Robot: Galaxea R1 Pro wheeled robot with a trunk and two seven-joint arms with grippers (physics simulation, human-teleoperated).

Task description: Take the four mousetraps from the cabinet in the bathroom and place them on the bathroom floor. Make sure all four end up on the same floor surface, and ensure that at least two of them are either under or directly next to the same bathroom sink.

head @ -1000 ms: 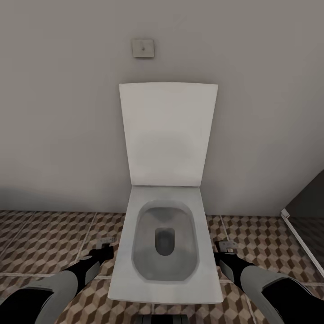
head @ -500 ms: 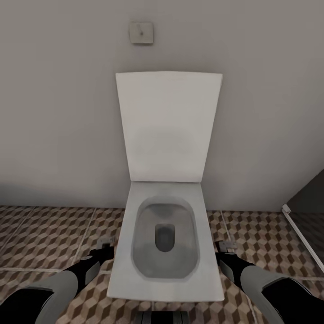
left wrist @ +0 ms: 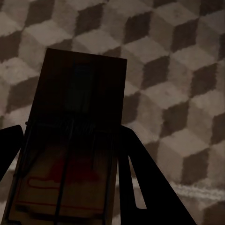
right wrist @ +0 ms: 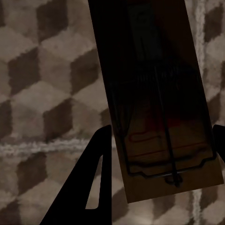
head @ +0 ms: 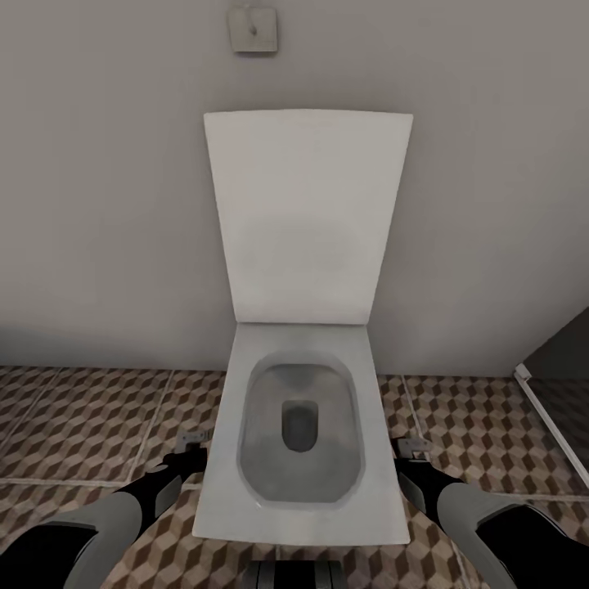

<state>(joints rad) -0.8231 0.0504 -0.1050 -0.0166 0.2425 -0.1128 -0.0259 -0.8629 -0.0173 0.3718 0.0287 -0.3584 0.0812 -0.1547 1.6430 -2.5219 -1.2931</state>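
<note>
A bathroom: an open white toilet against a plain wall on cube-patterned floor tiles.

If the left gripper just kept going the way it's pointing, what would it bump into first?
Probably the patterned bathroom floor: the left gripper, holding a mousetrap, looks straight onto the tiles, though depth is unclear.

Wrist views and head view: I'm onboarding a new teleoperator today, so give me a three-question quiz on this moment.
1. True or false: each gripper holds a mousetrap.
2. What fixture does the robot face? A) sink B) toilet C) cabinet
3. Fill in: the toilet's lid stands ____.

Key:
1. True: the left gripper holds a mousetrap, the right gripper another mousetrap, both above the bathroom floor.
2. B
3. raised, against the wall
</note>
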